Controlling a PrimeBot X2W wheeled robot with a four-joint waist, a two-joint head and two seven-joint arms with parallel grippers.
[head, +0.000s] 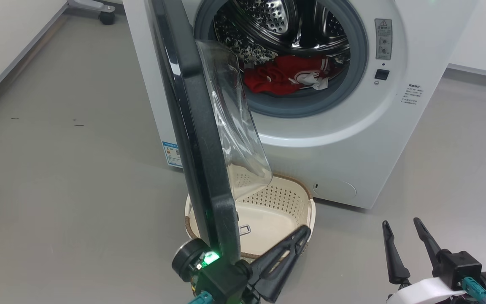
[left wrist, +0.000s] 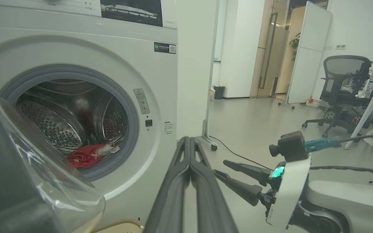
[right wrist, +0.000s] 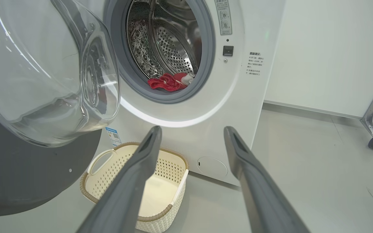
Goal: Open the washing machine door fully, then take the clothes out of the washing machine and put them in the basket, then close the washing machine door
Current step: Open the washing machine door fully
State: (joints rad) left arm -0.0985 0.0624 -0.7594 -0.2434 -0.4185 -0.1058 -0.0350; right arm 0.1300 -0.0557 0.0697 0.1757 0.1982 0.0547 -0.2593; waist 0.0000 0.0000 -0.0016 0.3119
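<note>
Bare grey floor [head: 57,160] lies open along the left side, edged at the far left by a pale wall [head: 6,42]. Next comes the door [head: 196,139], swung out from the left side of the machine and seen almost edge-on in the head view. Its black edge runs from the top of the picture down to the wrist of the left arm. Its glass bowl [head: 238,126] bulges to the right, with the lower lip hanging above the back left part of the basket. The left gripper [head: 304,234] sits at the foot of the door edge with its fingers pressed together on nothing, pointing up and right across the basket's near rim. Whether its body touches the door I cannot tell. The basket [head: 285,198] stands on the floor just in front of the washing machine [head: 344,139], partly under the door, its cream bottom bare. Above it the round opening is uncovered, ringed by a grey rubber rim [head: 359,63]. The clothes [head: 285,76] — red with white trim — lie low at the front of the steel drum [head: 268,17], against the bottom of that rim. At the lower right the right gripper [head: 400,223] hovers over bare floor with its fingers spread apart and empty, well apart from the machine's front. To the right of the machine, open floor runs on to another white wall.
</note>
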